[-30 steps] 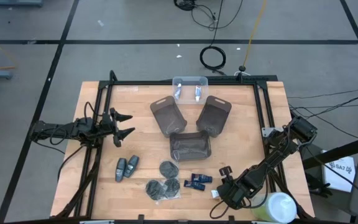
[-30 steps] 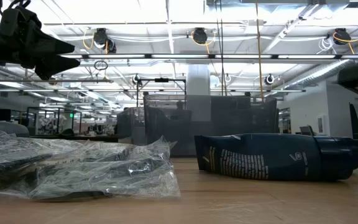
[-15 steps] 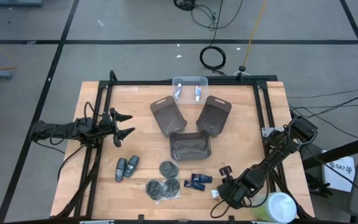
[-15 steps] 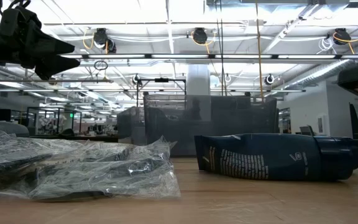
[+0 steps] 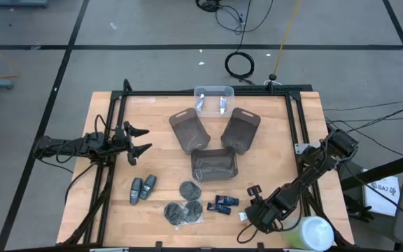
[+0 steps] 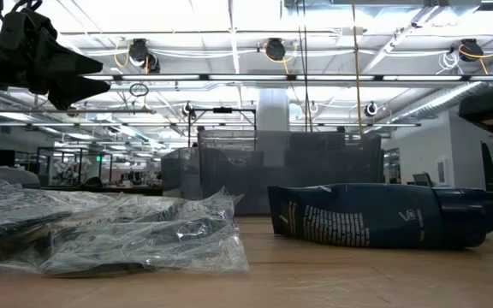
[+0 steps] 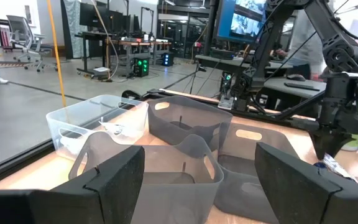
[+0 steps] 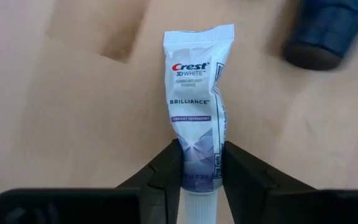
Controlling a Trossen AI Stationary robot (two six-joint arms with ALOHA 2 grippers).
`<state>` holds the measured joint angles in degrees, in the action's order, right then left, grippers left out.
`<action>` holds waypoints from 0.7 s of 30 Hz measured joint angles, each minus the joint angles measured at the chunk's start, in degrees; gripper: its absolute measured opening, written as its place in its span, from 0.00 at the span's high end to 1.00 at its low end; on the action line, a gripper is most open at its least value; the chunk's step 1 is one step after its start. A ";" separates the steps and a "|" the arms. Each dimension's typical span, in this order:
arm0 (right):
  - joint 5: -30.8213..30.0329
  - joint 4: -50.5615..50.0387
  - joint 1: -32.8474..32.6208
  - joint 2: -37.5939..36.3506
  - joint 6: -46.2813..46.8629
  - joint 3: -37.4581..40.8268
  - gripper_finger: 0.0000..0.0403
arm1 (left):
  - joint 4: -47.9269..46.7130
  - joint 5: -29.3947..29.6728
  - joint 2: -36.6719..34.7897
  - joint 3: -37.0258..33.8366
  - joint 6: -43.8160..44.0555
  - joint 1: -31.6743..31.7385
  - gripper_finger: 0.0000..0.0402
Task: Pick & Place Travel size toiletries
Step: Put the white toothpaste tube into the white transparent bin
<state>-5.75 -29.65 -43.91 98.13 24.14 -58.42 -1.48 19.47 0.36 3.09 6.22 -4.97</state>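
Note:
My right gripper is near the table's near edge, shut on a white toothpaste tube. A dark-blue mini bottle lies just beyond the tube, and the blue bottles also show in the high view. Two grey-blue oval sticks and the dark-grey discs in clear wrap lie flat on the wood. More white tubes lie in the clear tray. My left gripper waits open over the table's left side, touching nothing. My right gripper pinches the tube's lower body, just above its cap end, between its two fingers. The fingers come from above, pointing down, and lie across the tube. The crimped end points away from the gripper. Whether the tube is lifted off the wood I cannot tell.
Three smoky-grey trays stand mid-table, with the clear tray behind them at the far edge. A big pale-green-and-white round container stands at the near right corner, close to my right arm. Bare wood lies left of the sticks.

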 joint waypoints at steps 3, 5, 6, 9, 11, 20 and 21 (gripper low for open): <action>-0.19 -0.48 0.53 -1.73 0.00 -0.02 0.77 | -0.02 0.01 0.00 0.00 0.01 0.00 0.26; -0.15 -0.84 0.80 -2.81 -0.04 -0.02 0.79 | 0.00 0.01 0.00 0.00 0.00 0.01 0.26; -0.10 -0.98 0.86 -3.49 -0.26 -0.02 0.80 | -0.01 0.00 0.00 0.00 0.01 0.02 0.26; -0.18 -0.64 1.21 -5.71 -1.09 -0.04 0.82 | 0.00 0.02 0.01 0.00 0.01 0.01 0.26; -0.29 -0.76 1.39 -7.35 -1.29 -0.04 0.83 | -0.02 0.02 0.00 0.00 0.00 0.00 0.26; -5.63 -0.69 2.00 -15.45 -2.46 -0.08 0.84 | -0.02 0.00 0.02 0.00 0.00 0.02 0.26; -6.69 -0.69 2.00 -16.36 -2.90 -0.08 0.84 | -0.02 0.01 0.00 0.00 0.02 0.00 0.26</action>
<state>-12.44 -30.34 -41.91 81.77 21.24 -58.50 -1.50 19.48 0.36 3.09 6.24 -4.97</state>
